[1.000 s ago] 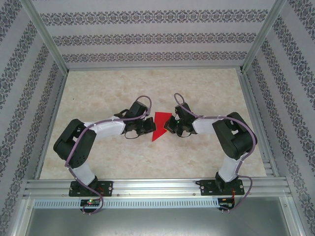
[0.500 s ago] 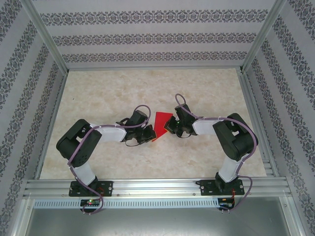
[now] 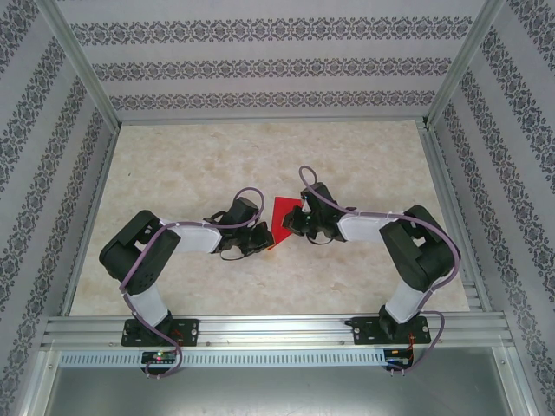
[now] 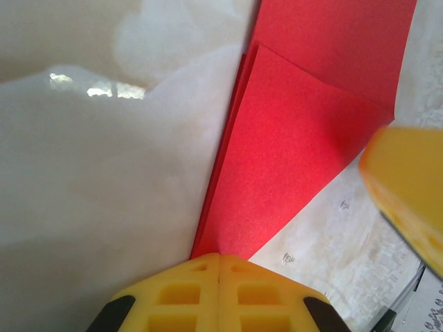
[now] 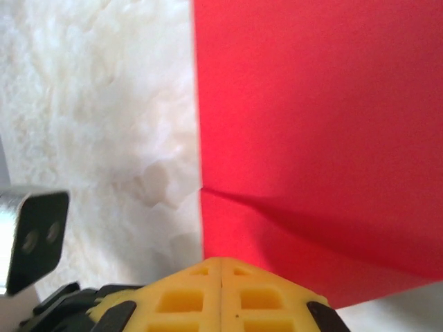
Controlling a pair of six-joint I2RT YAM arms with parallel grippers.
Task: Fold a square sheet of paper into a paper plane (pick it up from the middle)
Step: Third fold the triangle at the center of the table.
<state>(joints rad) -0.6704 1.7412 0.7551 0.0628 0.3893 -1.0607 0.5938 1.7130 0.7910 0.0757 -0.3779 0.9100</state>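
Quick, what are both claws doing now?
Left claw: closed, tip at a corner of the red paper; grip unclear.
Right claw: closed, tip at the paper's edge; grip unclear.

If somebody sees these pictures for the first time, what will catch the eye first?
The bright red folded paper at the middle of the pale marbled table, creased into a pointed shape. Next, the left gripper and the right gripper, both shut, meet it from either side, their yellow fingertips at its edges.
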